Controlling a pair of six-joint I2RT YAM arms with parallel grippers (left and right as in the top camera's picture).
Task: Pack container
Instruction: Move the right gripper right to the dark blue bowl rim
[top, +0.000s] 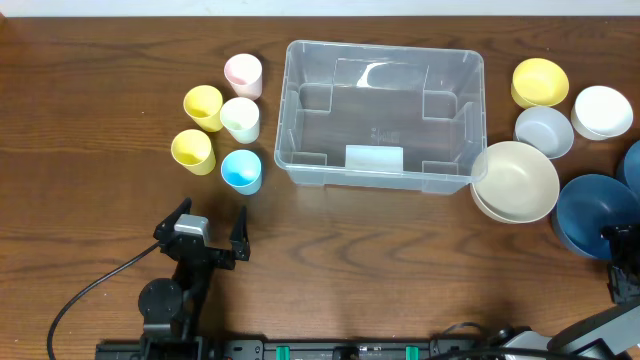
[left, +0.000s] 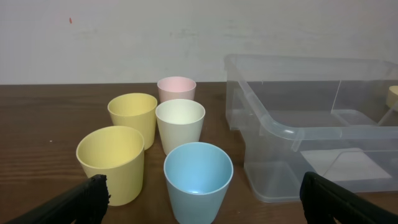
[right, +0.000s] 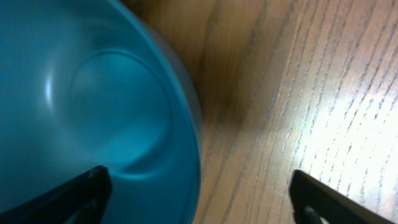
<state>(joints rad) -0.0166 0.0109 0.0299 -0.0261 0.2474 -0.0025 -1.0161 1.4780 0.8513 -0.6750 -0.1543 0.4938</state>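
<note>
— Overhead, where was the container (top: 385, 48)?

— Mid-worktop, toward the far edge, open side up and empty. Five cups (top: 240, 120) clustered just beside its left wall. The bowls (top: 543, 130) crowded at its right, with a beige bowl (top: 515, 180) seemingly against its near right corner.

— Sorted to either side, one lot per arm?

— I judged so. The left gripper (top: 212, 213) hovered near the front edge, fingers wide apart and holding nothing, facing the blue cup (left: 198, 177). The right gripper (right: 199, 191) was apart too. One finger was over the blue bowl (right: 93, 93) and the other over bare wood, straddling the rim, probably set to pinch it.

— Room to move?

— Bare worktop ran along the front edge. The cups stood close together, so the fingers would have little room between them. Any carry would have to clear the container's tall rim.
</note>
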